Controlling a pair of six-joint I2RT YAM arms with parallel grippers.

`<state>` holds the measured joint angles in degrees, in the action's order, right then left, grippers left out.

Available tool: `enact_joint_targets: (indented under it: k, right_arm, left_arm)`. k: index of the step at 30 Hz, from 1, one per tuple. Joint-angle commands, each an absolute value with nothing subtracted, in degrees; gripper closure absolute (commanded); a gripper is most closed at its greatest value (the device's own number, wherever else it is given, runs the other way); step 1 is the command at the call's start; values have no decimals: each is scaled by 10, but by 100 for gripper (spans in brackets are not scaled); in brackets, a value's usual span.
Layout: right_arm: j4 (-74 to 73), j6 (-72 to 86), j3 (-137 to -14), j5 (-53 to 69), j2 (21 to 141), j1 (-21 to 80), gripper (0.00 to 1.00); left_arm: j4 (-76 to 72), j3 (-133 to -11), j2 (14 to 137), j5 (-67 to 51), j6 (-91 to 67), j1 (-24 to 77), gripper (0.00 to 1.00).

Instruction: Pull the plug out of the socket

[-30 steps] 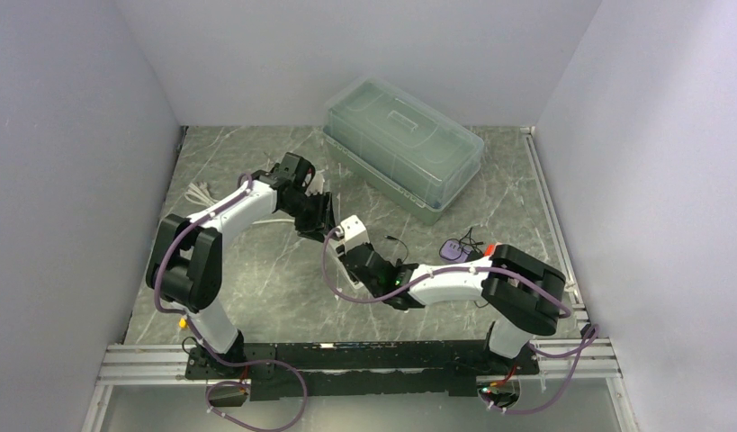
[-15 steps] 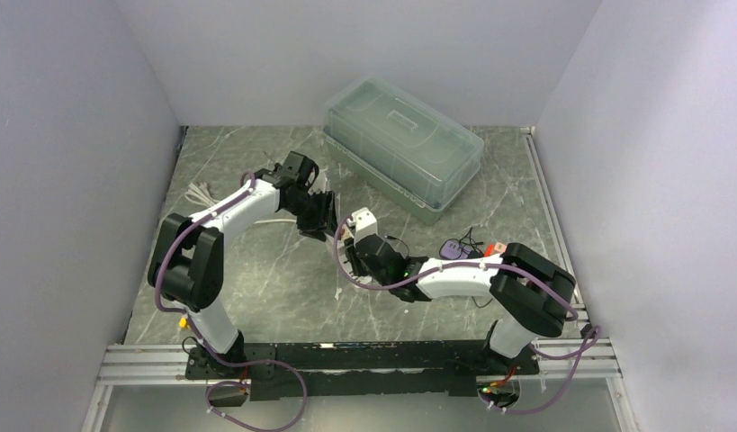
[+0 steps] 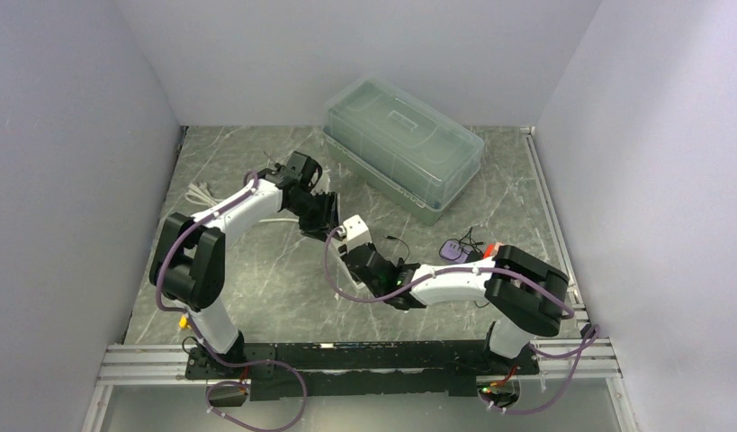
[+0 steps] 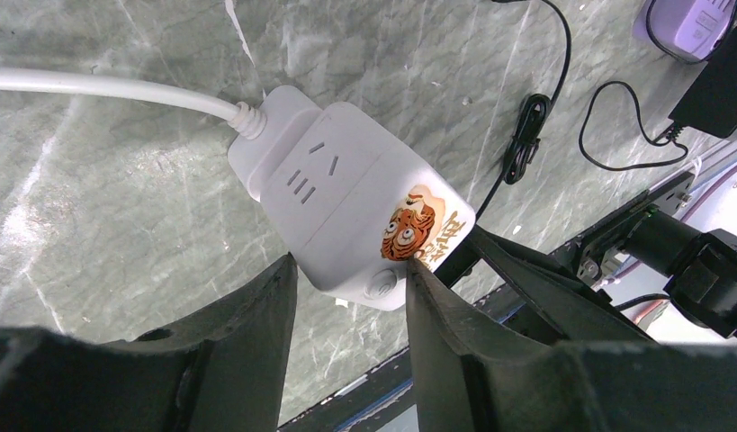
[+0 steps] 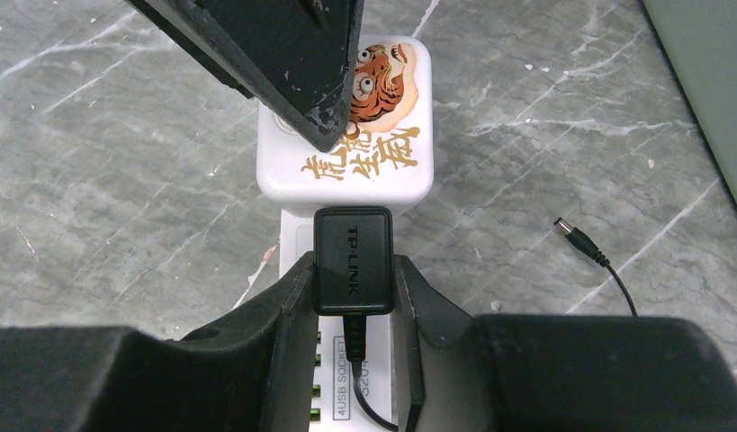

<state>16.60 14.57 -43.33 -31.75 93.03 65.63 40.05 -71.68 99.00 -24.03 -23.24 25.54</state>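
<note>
You had the left end effector (image 4: 351,270) clamped on the white socket (image 4: 346,207), its two black fingers pressed against opposite sides of the end that carries the tiger sticker. The socket's thick white cord (image 4: 103,87) ran off from its other end across the bench (image 4: 121,207).

Your right end effector (image 5: 351,274) was narrowed around the black plug (image 5: 351,247), a block adapter with white lettering, one finger tight on each side. The plug lay flat against the socket face printed with the USB label, just below the tiger end, and no gap showed between them. Its thin black lead ran down out of the wrist view between the fingers.

From above, the two end effectors met at the socket (image 3: 354,227) near the middle of the bench, the left one (image 3: 324,216) reaching in from the far left and the right one (image 3: 355,256) from the near right.

A clear lidded box (image 3: 402,144) stood at the back of the bench, well apart from the socket. A small purple device (image 3: 452,248) sat to the right, with a loose black cable (image 5: 585,247) ending in a barrel tip on the bench near the socket.
</note>
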Motion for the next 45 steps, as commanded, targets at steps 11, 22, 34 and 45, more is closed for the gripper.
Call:
enact_joint_targets:
  k: [11, 22, 34, 45]
  right_arm:
    - [203, 201, -418, -219, 877, 602, 100]
    - [188, 134, -451, -326, 903, 666, 100]
    - [185, 132, -457, -336, 907, 684, 100]
    - [217, 113, -425, -379, 861, 681, 100]
  left_arm:
    - [434, -682, 1059, -87, -193, 275, 51]
    - [436, -687, 1065, -86, -192, 276, 52]
    - [437, -689, 1067, -85, -191, 276, 52]
    - [428, -685, 1041, -54, -195, 278, 51]
